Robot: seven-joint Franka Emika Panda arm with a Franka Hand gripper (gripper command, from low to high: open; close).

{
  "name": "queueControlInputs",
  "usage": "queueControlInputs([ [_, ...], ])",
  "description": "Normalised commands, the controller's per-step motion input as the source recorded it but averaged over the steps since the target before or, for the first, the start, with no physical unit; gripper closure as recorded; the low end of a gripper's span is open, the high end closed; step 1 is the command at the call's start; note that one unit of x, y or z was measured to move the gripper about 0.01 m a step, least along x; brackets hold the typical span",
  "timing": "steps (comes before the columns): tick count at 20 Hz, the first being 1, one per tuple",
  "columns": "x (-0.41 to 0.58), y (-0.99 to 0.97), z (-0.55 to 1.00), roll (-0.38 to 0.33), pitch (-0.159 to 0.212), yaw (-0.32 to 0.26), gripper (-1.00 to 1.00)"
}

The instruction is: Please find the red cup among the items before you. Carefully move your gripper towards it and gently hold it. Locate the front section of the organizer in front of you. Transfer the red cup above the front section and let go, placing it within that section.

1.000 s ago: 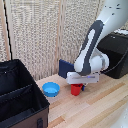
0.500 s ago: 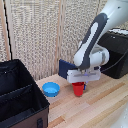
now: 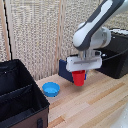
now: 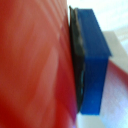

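Observation:
The red cup [image 3: 79, 78] hangs upright between my gripper's [image 3: 80, 75] fingers, a little above the wooden table, to the exterior view's right of the blue bowl. The gripper is shut on the cup. In the wrist view the red cup [image 4: 35, 65] fills most of the picture, with a blue finger pad [image 4: 92, 60] pressed against its wall. The black fabric organizer [image 3: 31, 76] stands at the exterior view's left, well apart from the cup. Its divider splits it in two, and the compartment nearer the camera [image 3: 20, 106] looks empty.
A shallow blue bowl [image 3: 51, 89] sits on the table between the organizer and the cup. A dark blue box [image 3: 63, 70] lies behind the gripper. A glossy black appliance [image 3: 118, 52] stands at the exterior view's right.
The gripper has risen with the red cup in it; the cup stood on the table before and is now a little above it.

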Motion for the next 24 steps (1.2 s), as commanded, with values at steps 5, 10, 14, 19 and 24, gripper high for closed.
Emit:
queueControlInputs([
  [5, 0.415, 0.59, 0.79, 0.047, 0.16, 0.083, 1.0],
  [10, 0.359, 0.67, 0.73, 0.057, 0.087, 0.054, 1.0],
  [14, 0.301, 0.81, 0.56, 0.02, 0.03, 0.014, 1.0],
  [19, 0.187, 0.92, 0.36, -0.009, -0.005, 0.0, 1.0],
  [24, 0.068, 0.96, 0.24, -0.012, -0.009, 0.0, 1.0],
])
